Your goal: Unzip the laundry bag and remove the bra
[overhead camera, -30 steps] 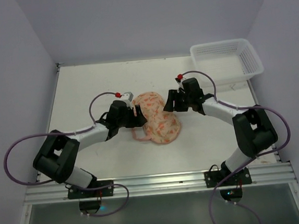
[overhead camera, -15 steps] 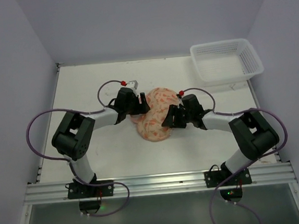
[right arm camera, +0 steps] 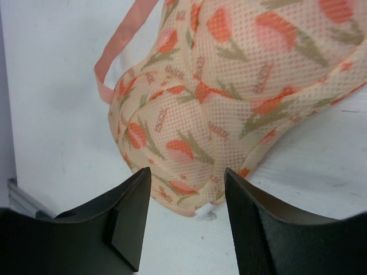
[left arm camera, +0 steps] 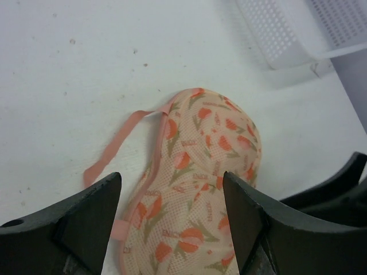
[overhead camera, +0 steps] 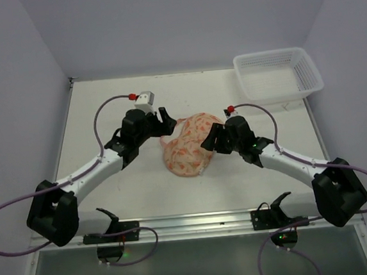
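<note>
2 grippers are now off the cream-peach, orange-printed mesh laundry bag (overhead camera: 189,143), which sits mid-frame. The left gripper (overhead camera: 162,123) has let go and backed to the bag's upper left, spread wide. The right gripper (overhead camera: 208,140) gapes at its right edge. I see no opening and no bra, so I need a regrasp.

The table (overhead camera: 103,106) is a flat off-white surface, marked with a few small dark specks (left arm camera: 73,41) visible in the left wrist view. The laundry bag (overhead camera: 190,143) lies directly on it near the middle, domed side up, its peach mesh printed with orange flowers, and a pink strap (left arm camera: 114,146) trails from the bag's edge flat onto the bare surface. A white lattice basket (overhead camera: 277,71) rests on the far right corner, well apart from the bag.
</note>
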{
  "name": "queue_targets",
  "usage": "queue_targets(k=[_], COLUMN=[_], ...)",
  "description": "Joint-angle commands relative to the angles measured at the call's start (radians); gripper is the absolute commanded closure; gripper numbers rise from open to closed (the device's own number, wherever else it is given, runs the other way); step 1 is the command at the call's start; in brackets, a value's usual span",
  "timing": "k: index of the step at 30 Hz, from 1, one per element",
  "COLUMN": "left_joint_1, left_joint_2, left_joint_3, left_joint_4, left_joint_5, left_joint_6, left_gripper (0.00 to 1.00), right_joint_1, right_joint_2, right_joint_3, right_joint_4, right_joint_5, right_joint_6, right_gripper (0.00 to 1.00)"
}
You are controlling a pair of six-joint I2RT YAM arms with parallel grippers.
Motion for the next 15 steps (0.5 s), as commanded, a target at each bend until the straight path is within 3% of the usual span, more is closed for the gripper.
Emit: queue_targets(k=[1, 5, 15], left_joint_1=[-0.048, -0.093, -0.05], left_joint_2=[-0.046, -0.034, 0.152], left_joint_3=[-0.102, -0.165, -0.232], left_joint_4=[-0.008, 0.032, 0.177], left_joint_5=[0.017, 0.085, 0.168], left_joint_6=[-0.032, -0.049, -0.097], left_gripper=[0.24, 0.25, 0.23], right_joint_1=[-0.013, -0.037, -0.037], right_joint_2=[-0.021, -0.023, -0.002], right_joint_3=[0.017, -0.027, -0.129], right_joint_4=[-0.1, -0.048, 0.112], right_joint_5=[0.176, 0.168, 0.155], right_joint_6=[0.051, 0.136, 0.239], right_gripper=[0.44, 0.46, 0.47])
